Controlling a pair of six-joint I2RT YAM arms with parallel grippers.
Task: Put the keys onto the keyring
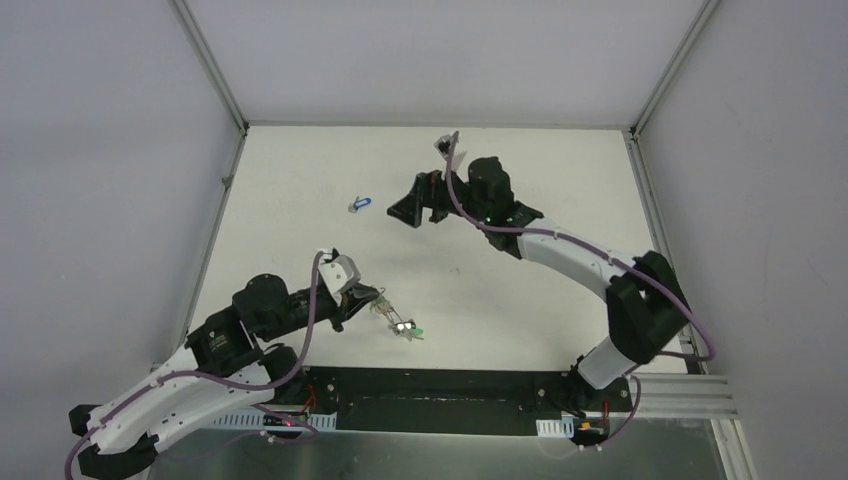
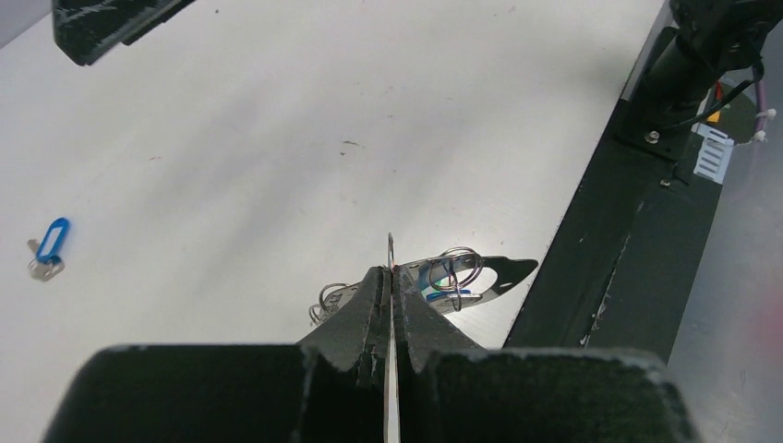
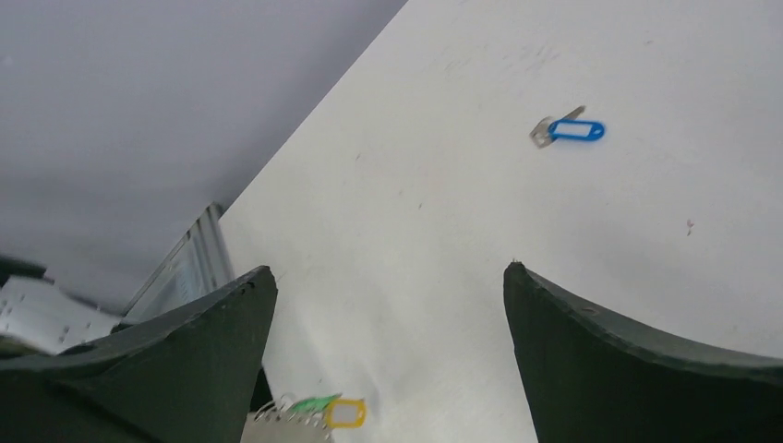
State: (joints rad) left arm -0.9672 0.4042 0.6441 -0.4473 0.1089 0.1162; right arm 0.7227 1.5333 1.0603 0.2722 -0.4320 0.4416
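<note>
My left gripper [image 1: 368,298] is shut on the keyring [image 1: 385,306], holding it well above the table near the front edge. In the left wrist view the thin keyring [image 2: 391,247] shows edge-on between the closed fingertips of that gripper [image 2: 391,272], and small silver rings with keys [image 2: 454,273] hang beyond them. Green- and yellow-tagged keys [image 1: 407,328] dangle from the ring; their tags [image 3: 343,412] also show in the right wrist view. A blue-tagged key [image 1: 359,204] lies loose on the table. My right gripper [image 1: 415,205] hovers open just right of this blue key [image 3: 571,130], with nothing between its fingers.
The white table [image 1: 500,290] is boxed in by grey walls with metal rails [image 1: 212,70] at the corners. A black base plate [image 1: 440,400] carrying both arm mounts runs along the near edge. The right arm's base [image 2: 711,46] stands well to the right of the held ring.
</note>
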